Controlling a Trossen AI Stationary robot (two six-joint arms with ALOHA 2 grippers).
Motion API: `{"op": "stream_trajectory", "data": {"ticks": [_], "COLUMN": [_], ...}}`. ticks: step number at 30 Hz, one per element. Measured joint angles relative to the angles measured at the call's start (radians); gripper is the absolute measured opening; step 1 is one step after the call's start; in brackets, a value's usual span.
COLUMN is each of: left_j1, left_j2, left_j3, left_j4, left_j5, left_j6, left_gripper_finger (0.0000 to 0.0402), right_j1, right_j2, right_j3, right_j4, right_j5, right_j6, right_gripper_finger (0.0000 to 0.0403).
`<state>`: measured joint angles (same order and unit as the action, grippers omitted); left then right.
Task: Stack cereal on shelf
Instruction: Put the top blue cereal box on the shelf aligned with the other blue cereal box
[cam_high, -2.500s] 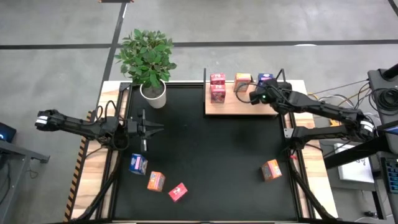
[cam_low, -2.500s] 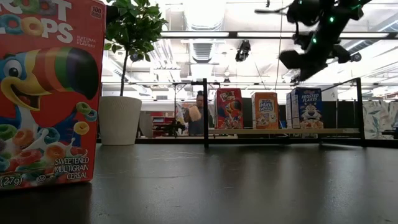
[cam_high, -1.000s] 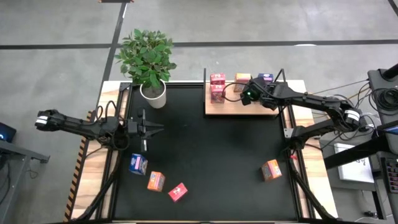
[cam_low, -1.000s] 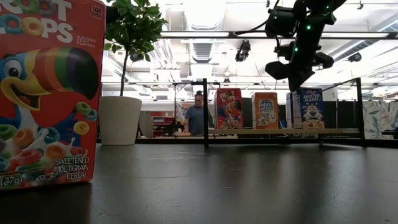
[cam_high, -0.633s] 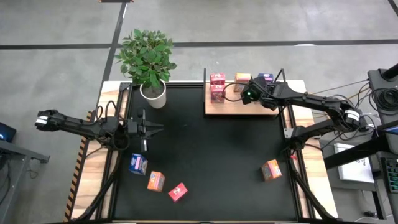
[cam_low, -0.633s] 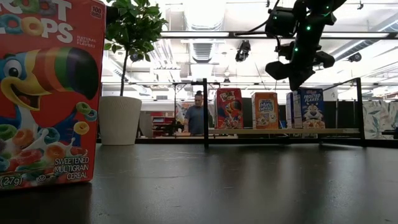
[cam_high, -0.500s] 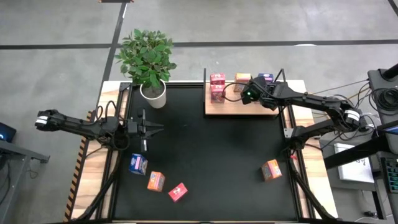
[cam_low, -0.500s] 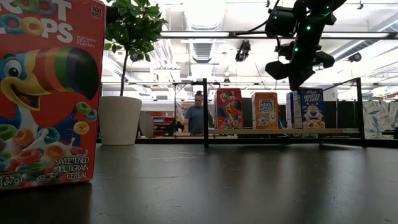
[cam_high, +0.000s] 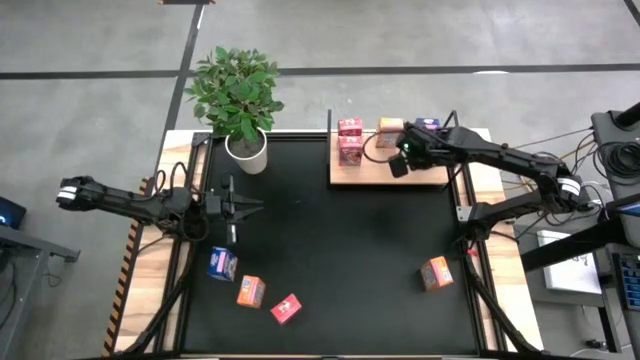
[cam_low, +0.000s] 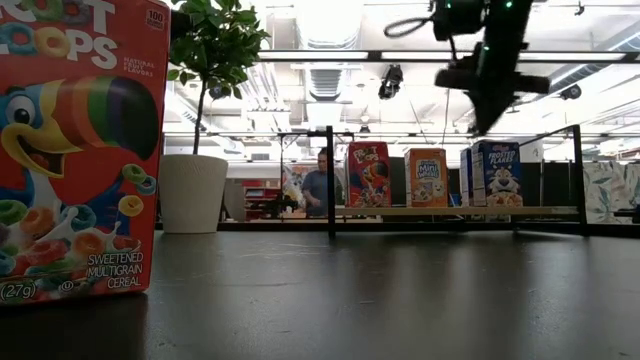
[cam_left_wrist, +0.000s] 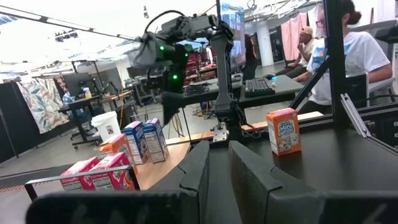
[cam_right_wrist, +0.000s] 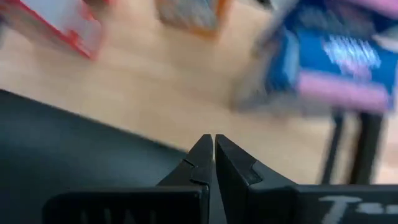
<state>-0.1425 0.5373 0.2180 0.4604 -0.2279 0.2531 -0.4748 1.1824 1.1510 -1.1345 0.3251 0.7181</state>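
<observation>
Right hand (cam_high: 397, 165): fingers pressed together with nothing between them, as its wrist view (cam_right_wrist: 212, 151) shows; it hangs above the front edge of the shelf, raised clear of the boxes in the low view (cam_low: 491, 112).
Shelf (cam_high: 375, 172): light-wood board with black posts at the worktop's far side, directly under the right hand.
Boxes on the shelf: red Froot Loops boxes (cam_high: 350, 140) off to the hand's side toward the plant; an orange Mini-Wheats box (cam_high: 389, 128) just behind the hand; blue Frosted Flakes boxes (cam_high: 428, 126) behind the arm, near the far post. In the low view they stand upright in a row: red (cam_low: 368, 174), orange (cam_low: 426, 177), blue (cam_low: 494, 173).
Left hand (cam_high: 245, 207): waits low over the worktop's left side, well apart from the shelf; fingers close together, a narrow gap between them in its wrist view (cam_left_wrist: 219, 163), gripping nothing.
Loose boxes near the left hand: a blue box (cam_high: 222, 264), an orange box (cam_high: 250, 291) and a red box (cam_high: 286, 309) lie in a line on the worktop, on the near side of that hand.
Lone orange box (cam_high: 435, 273): on the worktop's near right side, far from both hands; upright in the left wrist view (cam_left_wrist: 283, 131).
Worktop (cam_high: 340, 260): large black surface.
Potted plant (cam_high: 239, 101): white pot at the far left corner, beyond the left hand.
Person (cam_low: 320, 186): seen in the room behind the shelf, low view.
</observation>
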Motion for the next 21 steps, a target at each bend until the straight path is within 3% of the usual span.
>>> {"op": "stream_trajectory", "data": {"ticks": [5, 14, 21], "left_j1": [0.0, 0.0, 0.0], "left_j2": [0.0, 0.0, 0.0], "left_j3": [0.0, 0.0, 0.0], "left_j4": [0.001, 0.003, 0.003], "left_j5": [0.0, 0.0, 0.0], "left_j6": [0.0, 0.0, 0.0], "left_gripper_finger": [0.0045, 0.0045, 0.0045], "right_j1": [-0.006, -0.021, -0.021], "right_j2": [0.0, 0.014, 0.014], "right_j3": [-0.063, -0.18, -0.188], "right_j4": [-0.064, 0.154, 0.192], "right_j5": [0.11, 0.182, 0.292], "right_j6": [0.058, 0.016, 0.013], "right_gripper_finger": [0.0009, 0.0009, 0.0009]}}
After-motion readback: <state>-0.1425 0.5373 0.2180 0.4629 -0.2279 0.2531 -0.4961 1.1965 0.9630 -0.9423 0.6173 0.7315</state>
